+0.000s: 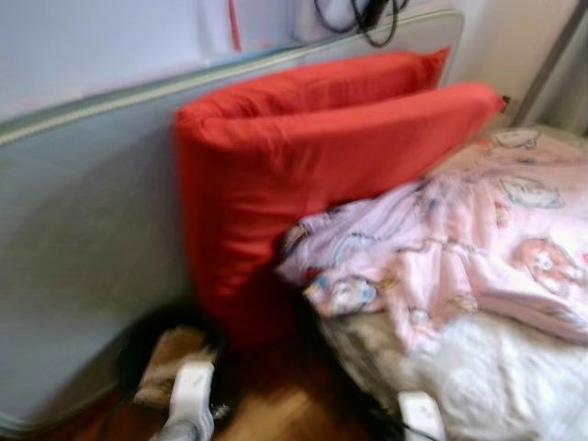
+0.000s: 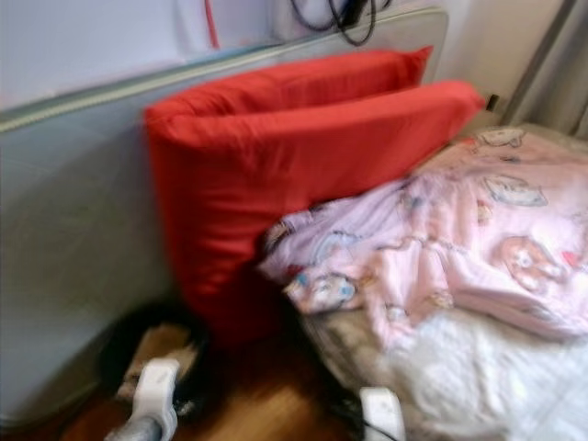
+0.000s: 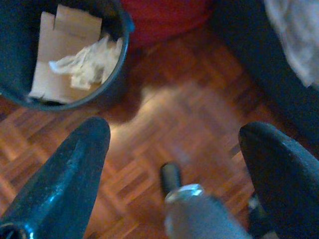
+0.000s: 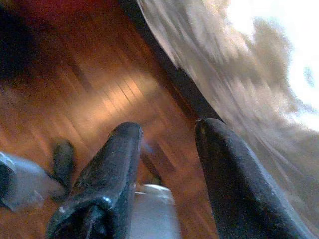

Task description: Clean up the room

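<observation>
A round dark plastic bin (image 3: 107,82) stands on the wooden floor beside the red cushions, holding flat brown cardboard (image 3: 60,40) and crumpled white paper (image 3: 87,62)

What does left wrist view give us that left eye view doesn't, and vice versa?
Left wrist view alone: a clear view of the bin's contents, cardboard pieces and crumpled paper, plus the left gripper open over bare floor.

Left eye view alone: the grey mattress stood against the wall, the pink patterned blanket on the bed, cables hanging above.

Both: the dark bin, the red cushion, the parquet floor.
</observation>
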Controlling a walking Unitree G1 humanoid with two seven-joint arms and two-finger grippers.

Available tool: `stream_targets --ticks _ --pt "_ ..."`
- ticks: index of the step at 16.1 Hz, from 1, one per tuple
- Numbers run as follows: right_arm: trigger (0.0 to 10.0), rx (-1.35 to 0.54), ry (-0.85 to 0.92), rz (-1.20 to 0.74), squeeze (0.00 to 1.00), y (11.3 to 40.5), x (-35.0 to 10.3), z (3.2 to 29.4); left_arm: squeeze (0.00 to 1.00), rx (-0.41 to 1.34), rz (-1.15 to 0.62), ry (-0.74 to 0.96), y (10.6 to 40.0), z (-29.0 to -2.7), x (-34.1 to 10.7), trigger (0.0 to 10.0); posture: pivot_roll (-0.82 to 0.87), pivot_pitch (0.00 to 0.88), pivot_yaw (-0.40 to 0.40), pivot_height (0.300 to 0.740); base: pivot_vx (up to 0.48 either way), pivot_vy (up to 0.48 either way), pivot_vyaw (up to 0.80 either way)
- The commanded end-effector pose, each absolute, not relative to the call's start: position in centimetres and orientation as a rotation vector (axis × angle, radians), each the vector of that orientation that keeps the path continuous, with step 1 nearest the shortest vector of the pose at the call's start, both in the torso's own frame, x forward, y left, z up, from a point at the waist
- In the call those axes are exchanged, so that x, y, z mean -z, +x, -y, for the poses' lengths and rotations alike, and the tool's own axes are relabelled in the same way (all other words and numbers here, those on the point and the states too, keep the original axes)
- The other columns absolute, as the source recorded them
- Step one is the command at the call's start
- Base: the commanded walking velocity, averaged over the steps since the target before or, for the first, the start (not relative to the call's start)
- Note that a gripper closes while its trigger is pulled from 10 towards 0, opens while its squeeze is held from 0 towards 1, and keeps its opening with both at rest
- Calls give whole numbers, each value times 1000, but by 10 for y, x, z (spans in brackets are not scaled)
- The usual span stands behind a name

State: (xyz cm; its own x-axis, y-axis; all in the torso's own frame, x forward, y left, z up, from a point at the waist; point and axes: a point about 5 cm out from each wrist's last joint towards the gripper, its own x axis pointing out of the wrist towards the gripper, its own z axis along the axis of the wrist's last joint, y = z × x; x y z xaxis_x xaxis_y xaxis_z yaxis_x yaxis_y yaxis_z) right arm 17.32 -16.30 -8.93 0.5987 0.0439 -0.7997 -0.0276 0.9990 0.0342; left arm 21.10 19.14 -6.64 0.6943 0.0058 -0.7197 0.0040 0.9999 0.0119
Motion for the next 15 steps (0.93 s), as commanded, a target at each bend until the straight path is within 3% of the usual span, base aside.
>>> stream_targets --ticks 1,15 --pt "10000 -8 17 -952 0 164 92 175 0 6 -784 3 218 -186 63 10000 6 0 0 740 262 0 0" --pt "10000 6 35 -947 0 164 92 176 0 -9 -776 -5 220 -189 61 10000 4 0 1 740 269 0 0"
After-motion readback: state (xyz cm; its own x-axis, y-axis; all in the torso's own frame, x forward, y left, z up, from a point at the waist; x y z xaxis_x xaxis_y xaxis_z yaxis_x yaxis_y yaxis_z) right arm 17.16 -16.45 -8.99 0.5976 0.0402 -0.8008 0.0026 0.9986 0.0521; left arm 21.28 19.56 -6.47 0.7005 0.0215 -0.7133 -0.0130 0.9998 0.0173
